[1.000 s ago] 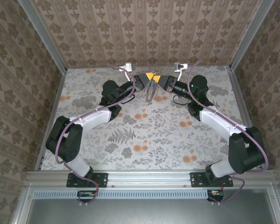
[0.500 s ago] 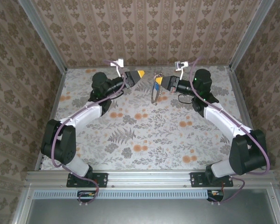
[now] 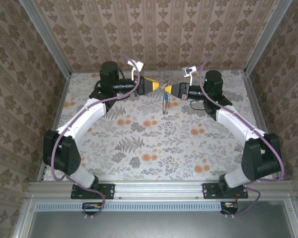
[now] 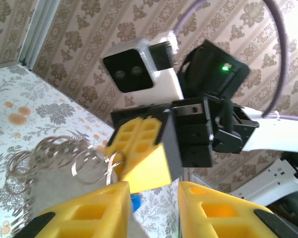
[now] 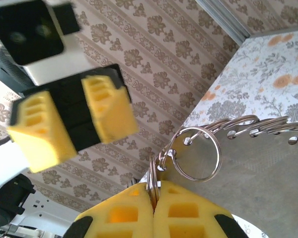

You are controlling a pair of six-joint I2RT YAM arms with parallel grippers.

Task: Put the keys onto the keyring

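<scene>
Above table's (image 3: 139, 144) far edge: both arms are reaching inward, tips nearly meeting.
Left gripper (image 3: 156, 86): fingers (image 4: 97, 208) are standing spread.
Right gripper (image 5: 153, 206): pinching the keyring (image 5: 196, 153).

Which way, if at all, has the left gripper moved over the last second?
Yes. The left gripper pulled left along the back wall, then returned rightward toward the keyring.

text: none legible | labels: none | numbers: none | signs: none
</scene>
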